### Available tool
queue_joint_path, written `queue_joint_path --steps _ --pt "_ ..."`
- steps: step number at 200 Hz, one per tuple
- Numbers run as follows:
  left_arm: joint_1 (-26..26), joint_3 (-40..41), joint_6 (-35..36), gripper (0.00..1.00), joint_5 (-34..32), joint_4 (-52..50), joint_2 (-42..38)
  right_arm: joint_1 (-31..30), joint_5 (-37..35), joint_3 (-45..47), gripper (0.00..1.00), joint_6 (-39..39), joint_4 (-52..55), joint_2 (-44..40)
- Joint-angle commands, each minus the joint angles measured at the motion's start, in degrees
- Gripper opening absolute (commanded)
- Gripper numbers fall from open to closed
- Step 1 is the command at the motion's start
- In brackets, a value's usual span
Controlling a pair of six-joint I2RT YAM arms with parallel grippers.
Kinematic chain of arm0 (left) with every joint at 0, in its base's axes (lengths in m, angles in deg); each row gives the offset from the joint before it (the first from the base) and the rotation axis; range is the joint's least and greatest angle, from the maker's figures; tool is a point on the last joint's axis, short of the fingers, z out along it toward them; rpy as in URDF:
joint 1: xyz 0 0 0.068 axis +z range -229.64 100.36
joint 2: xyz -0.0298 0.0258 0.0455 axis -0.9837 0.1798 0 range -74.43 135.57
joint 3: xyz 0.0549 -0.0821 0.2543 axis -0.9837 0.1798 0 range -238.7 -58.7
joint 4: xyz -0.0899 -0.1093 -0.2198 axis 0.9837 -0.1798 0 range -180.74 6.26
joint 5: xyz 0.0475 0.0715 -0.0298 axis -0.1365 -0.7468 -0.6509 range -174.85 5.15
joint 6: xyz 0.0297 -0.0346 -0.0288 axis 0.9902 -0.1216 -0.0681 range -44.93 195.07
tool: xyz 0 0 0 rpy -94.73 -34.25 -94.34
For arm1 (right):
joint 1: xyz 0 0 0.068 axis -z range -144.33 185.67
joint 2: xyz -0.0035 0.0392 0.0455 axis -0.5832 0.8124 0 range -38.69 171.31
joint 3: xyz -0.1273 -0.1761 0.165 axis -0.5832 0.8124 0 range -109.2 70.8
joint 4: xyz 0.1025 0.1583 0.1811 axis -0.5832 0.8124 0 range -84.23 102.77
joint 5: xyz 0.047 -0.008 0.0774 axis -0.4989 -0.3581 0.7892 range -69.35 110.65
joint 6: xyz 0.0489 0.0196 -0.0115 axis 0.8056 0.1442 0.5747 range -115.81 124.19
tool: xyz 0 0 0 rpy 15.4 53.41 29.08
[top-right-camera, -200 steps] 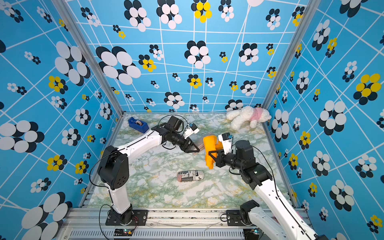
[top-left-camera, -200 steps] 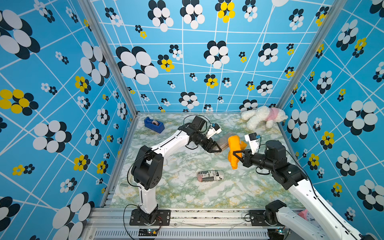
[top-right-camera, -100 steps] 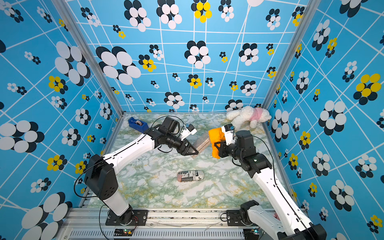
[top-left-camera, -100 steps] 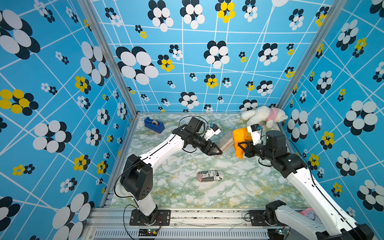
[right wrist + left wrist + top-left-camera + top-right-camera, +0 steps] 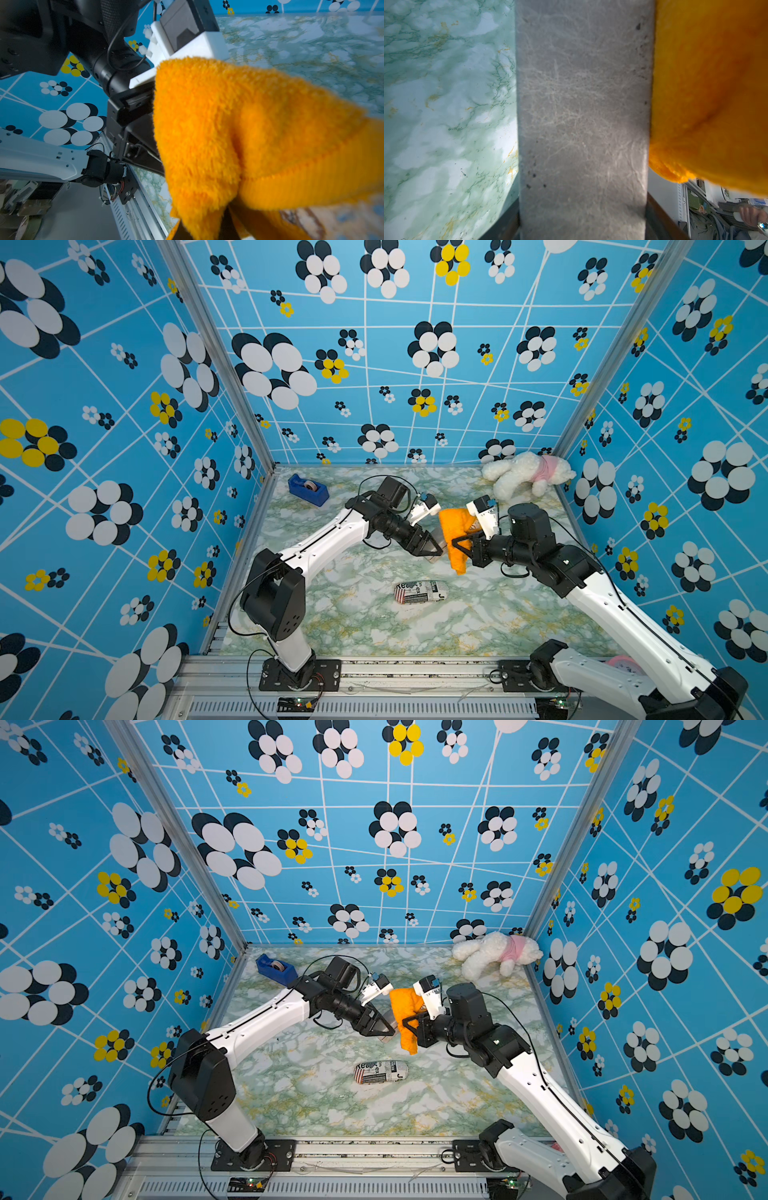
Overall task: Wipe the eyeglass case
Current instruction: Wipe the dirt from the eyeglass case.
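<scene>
Left wrist view: the grey eyeglass case [image 5: 581, 114] fills the centre of the frame, with a dark jaw edge visible at each side of its near end. The orange cloth [image 5: 716, 83] lies against one long edge of the case. The marbled tabletop [image 5: 446, 104] shows beyond the opposite edge.

In both top views, the left gripper [image 5: 434, 551] [image 5: 384, 1031] is clamped on the eyeglass case [image 5: 437, 540] and holds it above the tabletop, near the middle of the work area. The right gripper [image 5: 457, 542] [image 5: 409, 1023] faces it, fully clenched on the cloth [image 5: 453, 526]. The cloth hangs from the jaws, its lower corner pointing down, and touches the free end of the case.

Right wrist view: the cloth [image 5: 249, 135] covers most of the frame and hides the case.

Other items on the tabletop:
- A newsprint-patterned pouch [image 5: 420, 592] lies flat, nearer the arm bases, apart from both grippers.
- A blue tape dispenser [image 5: 308, 489] sits in the far corner on the left arm's side.
- A white plush toy [image 5: 525, 475] lies in the opposite far corner.
</scene>
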Motion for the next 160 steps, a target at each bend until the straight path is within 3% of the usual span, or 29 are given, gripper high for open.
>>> queue_joint_path --steps 1,19,59,89,110,160 --pt "-2.0 -2.4 2.9 0.13 6.6 1.2 -1.6 -0.1 -2.1 -0.3 0.00 -1.1 -1.6 1.5" --pt "-1.9 -1.4 3.1 0.13 8.0 1.2 -2.9 2.3 -4.1 -1.8 0.00 -3.2 -0.6 1.9" --pt "-2.1 0.3 3.7 0.13 12.2 -1.3 -5.3 13.4 -3.7 -6.5 0.00 -4.5 -0.2 2.8" --pt "-2.0 2.5 6.2 0.14 7.7 -3.2 -7.9 16.3 -5.6 -12.4 0.00 -5.3 4.3 4.4" --pt "-3.0 2.6 9.6 0.13 -4.1 -5.1 -9.6 16.2 -5.6 -16.6 0.00 -4.5 8.7 5.7" --pt "-11.9 8.6 24.3 0.13 -45.4 4.5 -15.6 16.3 -1.4 -31.4 0.00 -1.5 22.4 12.2"
